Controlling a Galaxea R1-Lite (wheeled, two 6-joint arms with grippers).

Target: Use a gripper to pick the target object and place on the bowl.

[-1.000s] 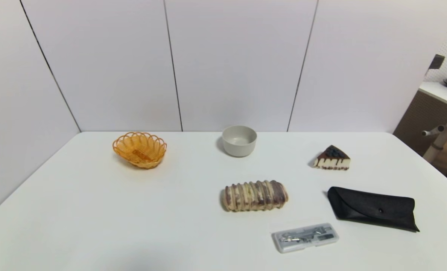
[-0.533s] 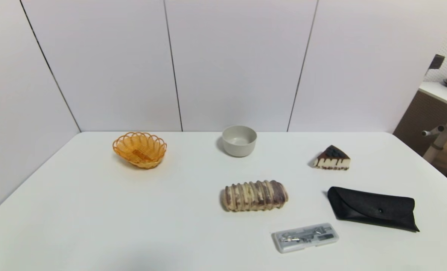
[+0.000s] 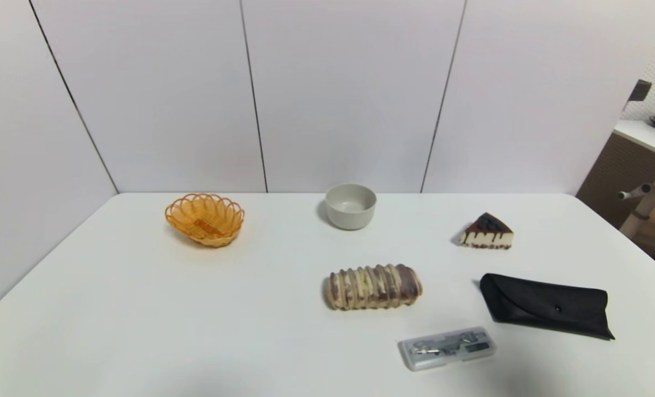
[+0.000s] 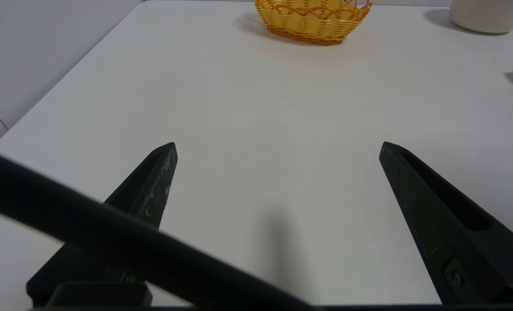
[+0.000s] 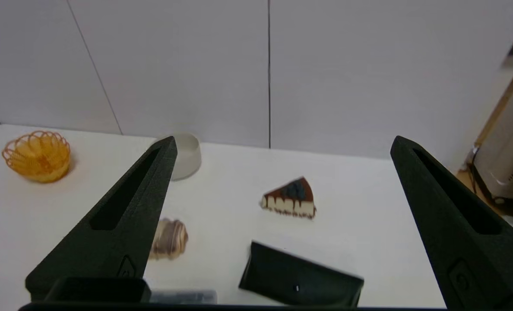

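Observation:
The cake slice (image 3: pixel 487 232), cream-sided with chocolate drips and blueberries, lies on the white table at the right. It also shows in the right wrist view (image 5: pixel 290 199). The grey-white bowl (image 3: pixel 350 206) stands empty at the back middle, partly hidden behind a finger in the right wrist view (image 5: pixel 189 154). Neither gripper shows in the head view. My right gripper (image 5: pixel 282 144) is open and empty, held above the table's near right side, well short of the cake. My left gripper (image 4: pixel 278 147) is open and empty, low over bare table at the near left.
An orange woven basket (image 3: pixel 205 218) stands at the back left. A striped bread loaf (image 3: pixel 374 286) lies in the middle. A black glasses case (image 3: pixel 546 305) and a clear plastic tool box (image 3: pixel 447 347) lie at the near right, between my right gripper and the cake.

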